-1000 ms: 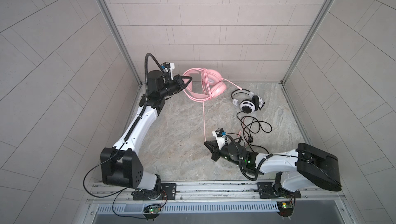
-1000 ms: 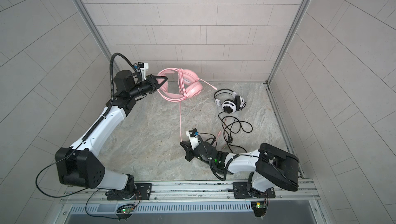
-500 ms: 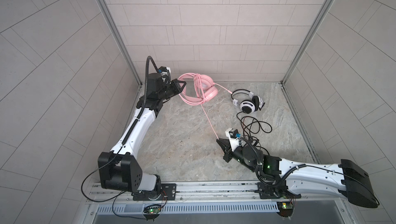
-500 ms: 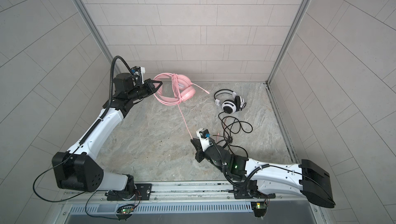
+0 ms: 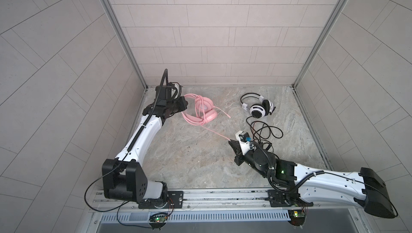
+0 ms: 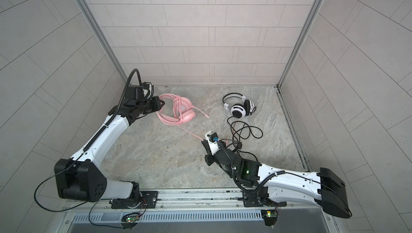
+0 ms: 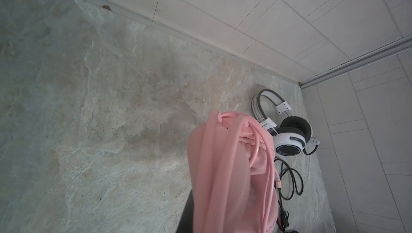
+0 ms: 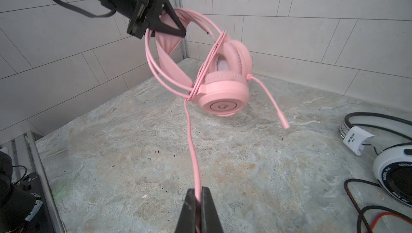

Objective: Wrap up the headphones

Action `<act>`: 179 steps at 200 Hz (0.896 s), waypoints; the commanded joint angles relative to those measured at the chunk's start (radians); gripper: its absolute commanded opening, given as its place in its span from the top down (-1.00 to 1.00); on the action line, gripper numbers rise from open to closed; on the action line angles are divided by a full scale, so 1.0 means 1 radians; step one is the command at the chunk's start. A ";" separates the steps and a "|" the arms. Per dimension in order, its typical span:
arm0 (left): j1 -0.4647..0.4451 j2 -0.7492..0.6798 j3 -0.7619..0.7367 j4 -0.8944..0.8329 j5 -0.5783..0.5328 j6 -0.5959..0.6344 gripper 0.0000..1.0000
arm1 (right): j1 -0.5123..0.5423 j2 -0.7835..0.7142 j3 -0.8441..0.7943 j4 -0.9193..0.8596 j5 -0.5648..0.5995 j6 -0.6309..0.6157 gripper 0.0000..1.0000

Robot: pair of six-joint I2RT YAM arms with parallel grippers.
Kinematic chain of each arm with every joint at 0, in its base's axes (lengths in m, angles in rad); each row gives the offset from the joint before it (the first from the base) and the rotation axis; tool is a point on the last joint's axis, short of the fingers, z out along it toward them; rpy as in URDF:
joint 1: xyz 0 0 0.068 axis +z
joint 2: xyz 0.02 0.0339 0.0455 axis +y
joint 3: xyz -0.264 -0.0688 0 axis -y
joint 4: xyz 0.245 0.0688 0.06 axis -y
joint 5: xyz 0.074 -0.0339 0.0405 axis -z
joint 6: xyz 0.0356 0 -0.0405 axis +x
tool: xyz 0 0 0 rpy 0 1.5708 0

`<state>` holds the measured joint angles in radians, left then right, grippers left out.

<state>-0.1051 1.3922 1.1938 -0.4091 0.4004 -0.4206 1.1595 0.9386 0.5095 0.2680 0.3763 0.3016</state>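
Pink cable [image 8: 191, 149] end inside right claw [image 8: 199, 192]

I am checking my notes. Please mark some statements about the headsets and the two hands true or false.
1. The left hand grips the pink headset by its headband. True.
2. The right hand is open. False: it is shut on the pink cable.
3. The white-and-black headset lies on the table. True.
4. The black cable is wound around its headset. False: it lies in loose loops on the table.

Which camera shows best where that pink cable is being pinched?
Right wrist view: the right gripper clamps the pink cable. Both top views show it tiny; the left wrist view shows only wrapped loops.
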 commanded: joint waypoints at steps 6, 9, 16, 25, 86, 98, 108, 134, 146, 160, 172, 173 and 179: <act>0.009 -0.068 -0.029 -0.019 0.000 0.085 1.00 | -0.029 -0.005 0.045 -0.038 0.033 -0.035 1.00; 0.008 -0.072 -0.033 -0.023 0.000 0.089 1.00 | -0.033 -0.005 0.048 -0.040 0.031 -0.035 1.00; 0.008 -0.080 -0.041 -0.029 -0.001 0.098 1.00 | -0.044 -0.009 0.051 -0.045 0.023 -0.036 1.00; 0.007 -0.091 -0.051 -0.034 -0.004 0.111 1.00 | -0.061 -0.014 0.056 -0.051 0.013 -0.036 1.00; -0.003 -0.107 -0.060 -0.082 -0.007 0.185 1.00 | -0.102 -0.016 0.103 -0.145 0.036 -0.104 1.00; -0.014 -0.106 -0.056 -0.103 -0.030 0.205 1.00 | -0.108 -0.024 0.141 -0.158 0.036 -0.119 1.00; -0.025 -0.108 -0.059 -0.108 -0.039 0.215 1.00 | -0.121 -0.026 0.153 -0.173 0.026 -0.129 1.00; -0.051 -0.101 -0.059 -0.115 -0.023 0.243 1.00 | -0.176 -0.014 0.203 -0.221 -0.024 -0.143 1.00; -0.060 -0.098 -0.056 -0.117 -0.014 0.252 1.00 | -0.199 -0.002 0.230 -0.236 -0.055 -0.151 1.00; -0.071 -0.096 -0.054 -0.117 0.012 0.267 1.00 | -0.221 0.013 0.266 -0.253 -0.083 -0.169 1.00; -0.083 -0.089 -0.048 -0.116 0.047 0.280 1.00 | -0.237 0.033 0.300 -0.267 -0.095 -0.195 1.00; -0.083 -0.089 -0.048 -0.116 0.052 0.280 1.00 | -0.238 0.034 0.302 -0.268 -0.095 -0.196 1.00; -0.086 -0.081 -0.046 -0.112 0.086 0.280 1.00 | -0.249 0.046 0.323 -0.277 -0.104 -0.206 1.00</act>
<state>-0.1802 1.3052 1.1252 -0.5362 0.4171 -0.2062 0.9459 0.9668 0.7555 0.0139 0.2852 0.1539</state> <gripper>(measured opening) 0.082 0.048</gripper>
